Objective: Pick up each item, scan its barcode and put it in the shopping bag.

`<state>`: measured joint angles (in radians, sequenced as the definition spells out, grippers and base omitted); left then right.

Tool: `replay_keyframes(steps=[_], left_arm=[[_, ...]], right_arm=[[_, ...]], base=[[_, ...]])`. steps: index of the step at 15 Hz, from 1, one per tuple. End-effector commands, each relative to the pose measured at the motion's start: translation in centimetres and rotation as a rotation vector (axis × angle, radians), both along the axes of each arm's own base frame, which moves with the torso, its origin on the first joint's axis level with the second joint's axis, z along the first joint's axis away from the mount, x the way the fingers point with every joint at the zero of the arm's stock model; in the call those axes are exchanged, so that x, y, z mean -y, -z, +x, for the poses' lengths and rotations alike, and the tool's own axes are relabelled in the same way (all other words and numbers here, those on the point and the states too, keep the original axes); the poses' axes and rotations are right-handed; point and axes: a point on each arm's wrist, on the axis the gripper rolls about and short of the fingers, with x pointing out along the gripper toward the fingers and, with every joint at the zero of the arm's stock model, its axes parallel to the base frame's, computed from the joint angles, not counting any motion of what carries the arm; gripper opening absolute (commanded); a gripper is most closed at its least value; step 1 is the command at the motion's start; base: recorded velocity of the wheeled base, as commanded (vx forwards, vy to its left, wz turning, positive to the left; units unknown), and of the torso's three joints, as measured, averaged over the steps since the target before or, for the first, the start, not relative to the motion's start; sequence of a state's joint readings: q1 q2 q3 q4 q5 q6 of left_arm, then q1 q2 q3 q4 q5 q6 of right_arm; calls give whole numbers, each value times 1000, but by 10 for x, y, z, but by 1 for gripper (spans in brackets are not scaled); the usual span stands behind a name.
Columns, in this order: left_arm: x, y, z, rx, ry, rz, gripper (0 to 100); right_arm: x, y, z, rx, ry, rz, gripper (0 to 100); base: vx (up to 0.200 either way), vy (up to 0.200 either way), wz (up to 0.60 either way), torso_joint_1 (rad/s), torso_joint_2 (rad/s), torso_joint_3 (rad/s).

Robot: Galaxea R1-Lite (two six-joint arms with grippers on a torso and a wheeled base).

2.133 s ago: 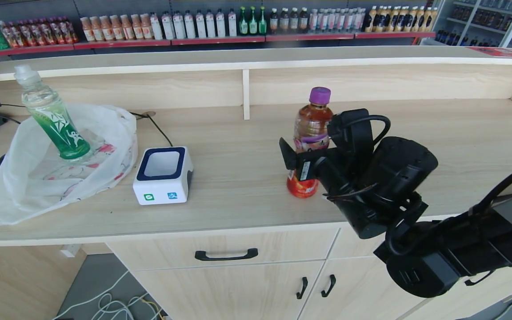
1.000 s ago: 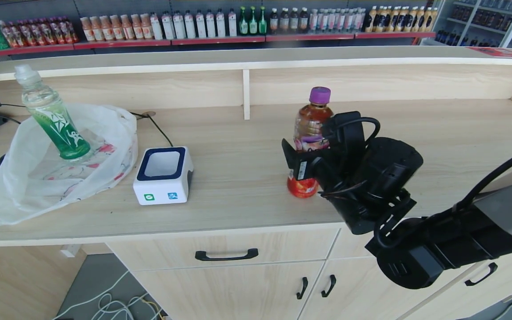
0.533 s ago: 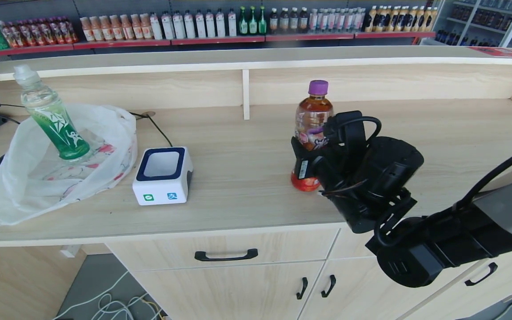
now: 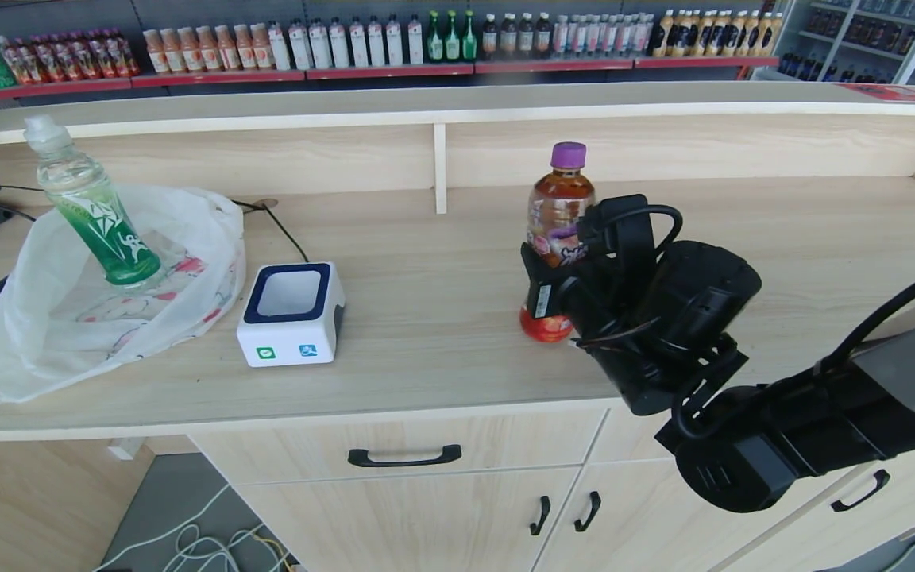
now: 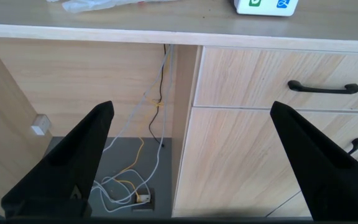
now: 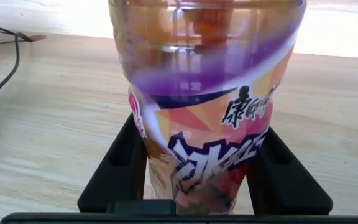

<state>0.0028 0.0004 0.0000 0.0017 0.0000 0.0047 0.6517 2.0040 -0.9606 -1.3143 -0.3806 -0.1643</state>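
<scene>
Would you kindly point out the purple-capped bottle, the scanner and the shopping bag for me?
purple-capped bottle (image 4: pixel 559 195), head view, amber shoulder.
scanner (image 4: pixel 291 332), head view, white front face.
shopping bag (image 4: pixel 52 334), head view, bare front plastic.

The right pincer (image 4: pixel 550 290) hid the tea bottle (image 4: pixel 557 206) at its midsection; the right wrist view cut off its cap and base.
</scene>
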Motion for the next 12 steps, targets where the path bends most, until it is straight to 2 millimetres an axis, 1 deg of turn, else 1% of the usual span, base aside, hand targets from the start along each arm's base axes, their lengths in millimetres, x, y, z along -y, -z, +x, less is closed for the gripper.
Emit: replay_keyframes(steps=[1, 7, 8, 9, 12], left_arm=[[0, 0, 0, 1, 1, 0, 100], [0, 0, 0, 1, 0, 0, 100], [0, 0, 0, 1, 0, 0, 100], [0, 0, 0, 1, 0, 0, 100], [0, 0, 0, 1, 1, 0, 100]], right_arm=[[3, -11, -4, 25, 1, 14, 0], [15, -39, -21, 87, 11, 42, 0], [19, -46, -27, 101, 11, 49, 0], [23, -49, -31, 106, 13, 52, 0], [41, -57, -56, 109, 11, 55, 0]], base=[[0, 0, 0, 0, 0, 0], [0, 0, 0, 0, 0, 0], [0, 0, 0, 0, 0, 0], [0, 0, 0, 0, 0, 0], [0, 0, 0, 0, 0, 0]])
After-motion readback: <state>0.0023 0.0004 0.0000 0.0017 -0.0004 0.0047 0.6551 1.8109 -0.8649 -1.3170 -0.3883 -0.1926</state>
